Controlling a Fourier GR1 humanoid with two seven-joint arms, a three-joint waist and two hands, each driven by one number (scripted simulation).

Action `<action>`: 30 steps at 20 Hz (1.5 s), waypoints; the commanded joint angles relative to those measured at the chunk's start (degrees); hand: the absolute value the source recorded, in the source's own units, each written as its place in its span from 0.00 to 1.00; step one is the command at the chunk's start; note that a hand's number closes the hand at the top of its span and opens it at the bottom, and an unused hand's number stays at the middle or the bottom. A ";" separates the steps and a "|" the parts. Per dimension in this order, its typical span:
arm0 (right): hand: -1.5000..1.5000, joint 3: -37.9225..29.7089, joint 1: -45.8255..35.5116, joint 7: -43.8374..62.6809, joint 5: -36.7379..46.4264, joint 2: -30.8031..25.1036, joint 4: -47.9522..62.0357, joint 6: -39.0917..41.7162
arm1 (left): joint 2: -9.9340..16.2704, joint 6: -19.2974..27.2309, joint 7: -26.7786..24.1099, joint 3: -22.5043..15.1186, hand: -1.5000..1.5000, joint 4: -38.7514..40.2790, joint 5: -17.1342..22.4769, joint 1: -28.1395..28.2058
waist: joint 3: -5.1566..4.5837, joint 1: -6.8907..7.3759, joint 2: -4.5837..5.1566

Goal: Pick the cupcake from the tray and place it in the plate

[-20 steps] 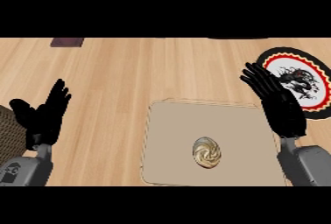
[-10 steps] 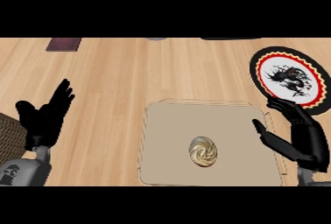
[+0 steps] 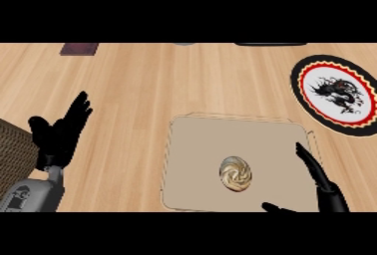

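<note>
Right robot hand beside the cupcake, nothing grasped.
I see my right robot hand released, fingers straight, thumb low, over the tray edge; cupcake sits on tray; left robot hand rests released at left; plate well apart.

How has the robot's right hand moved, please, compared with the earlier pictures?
Yes. The right robot hand has dropped from beside the plate down to the tray's right edge, nearer the cupcake.

One cupcake, one tray, one plate, two hands, perhaps a basket.
</note>
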 commanded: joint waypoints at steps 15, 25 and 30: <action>0.00 10.80 -4.68 41.97 23.01 -6.18 -16.27 8.55 | -1.80 -3.30 -0.57 2.38 0.50 -0.85 -2.11 2.17 | -0.03 0.87 0.07; 0.00 12.67 -11.11 52.31 29.19 -2.17 -11.15 18.10 | -3.37 -4.64 -0.10 4.86 0.50 0.84 -3.58 0.26 | 0.03 0.62 0.09; 0.00 10.62 -15.85 54.72 27.53 0.32 -9.04 24.56 | -4.94 -2.51 5.80 4.00 0.50 -1.78 -6.55 -2.97 | 0.05 0.63 0.09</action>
